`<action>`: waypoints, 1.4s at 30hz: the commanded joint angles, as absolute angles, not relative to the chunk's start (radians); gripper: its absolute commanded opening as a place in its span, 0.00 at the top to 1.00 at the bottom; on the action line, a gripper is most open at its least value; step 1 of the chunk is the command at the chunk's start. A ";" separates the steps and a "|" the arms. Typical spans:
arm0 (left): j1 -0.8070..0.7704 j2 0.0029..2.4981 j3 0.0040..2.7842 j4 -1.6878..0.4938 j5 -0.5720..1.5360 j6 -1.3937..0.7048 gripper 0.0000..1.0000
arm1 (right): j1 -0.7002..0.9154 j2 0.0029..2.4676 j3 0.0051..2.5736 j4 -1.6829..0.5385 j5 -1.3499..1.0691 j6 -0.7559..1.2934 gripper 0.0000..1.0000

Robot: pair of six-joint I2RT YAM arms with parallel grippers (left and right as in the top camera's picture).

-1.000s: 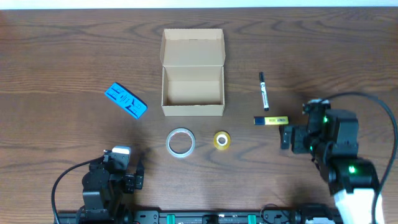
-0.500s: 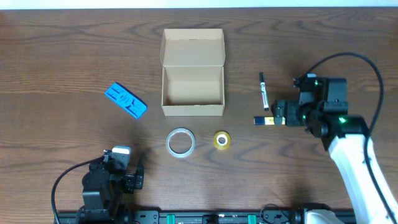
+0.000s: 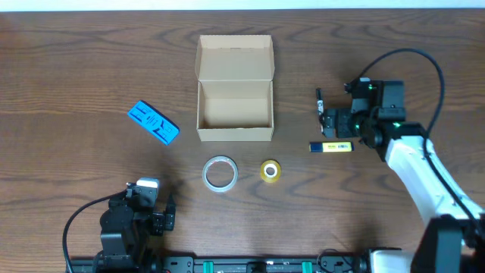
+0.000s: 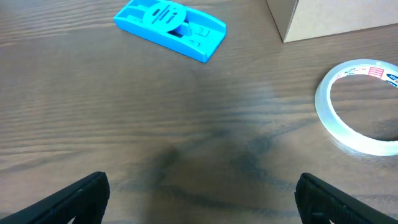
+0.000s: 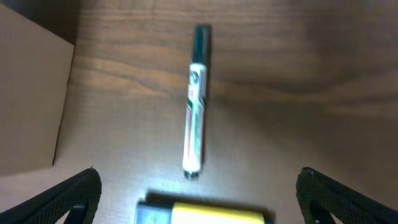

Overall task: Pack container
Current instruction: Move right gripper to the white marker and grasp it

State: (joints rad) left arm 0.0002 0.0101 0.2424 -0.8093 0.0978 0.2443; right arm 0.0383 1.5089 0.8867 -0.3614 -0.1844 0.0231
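The container (image 3: 234, 110) is a tan cardboard box, open, with its flap lid (image 3: 234, 57) folded back; its inside looks empty. A black-and-white pen (image 3: 321, 106) lies to its right, with a yellow-and-blue marker (image 3: 331, 146) below it. My right gripper (image 3: 332, 123) is open above these two. The right wrist view shows the pen (image 5: 196, 102), the marker (image 5: 205, 213) and the box wall (image 5: 31, 93) between wide-apart fingers (image 5: 74, 196). My left gripper (image 3: 163, 216) is open and empty near the front edge.
A clear tape roll (image 3: 220, 173) and a yellow tape roll (image 3: 270, 171) lie in front of the box. A blue flat object (image 3: 152, 122) lies to its left. The left wrist view shows the blue object (image 4: 171, 29) and the clear roll (image 4: 360, 118).
My right arm has moved away from the front edge and to the left, over the pen and marker. The left arm has not moved.
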 commanded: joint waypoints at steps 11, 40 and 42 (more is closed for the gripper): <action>0.007 0.004 0.234 -0.819 0.097 0.262 0.05 | 0.102 1.673 0.978 -0.157 -0.068 0.101 0.15; 0.007 0.004 0.234 -0.819 0.097 0.262 0.05 | 0.153 2.208 1.613 -0.835 -0.010 0.184 0.30; 0.007 0.004 0.234 -0.819 0.097 0.262 0.05 | 0.153 2.209 1.613 -0.838 -0.009 0.187 0.40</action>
State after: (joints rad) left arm 0.0002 0.0101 0.2424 -0.8093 0.0978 0.2443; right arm 0.1417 2.1860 1.5951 -0.8341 -0.0090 0.1684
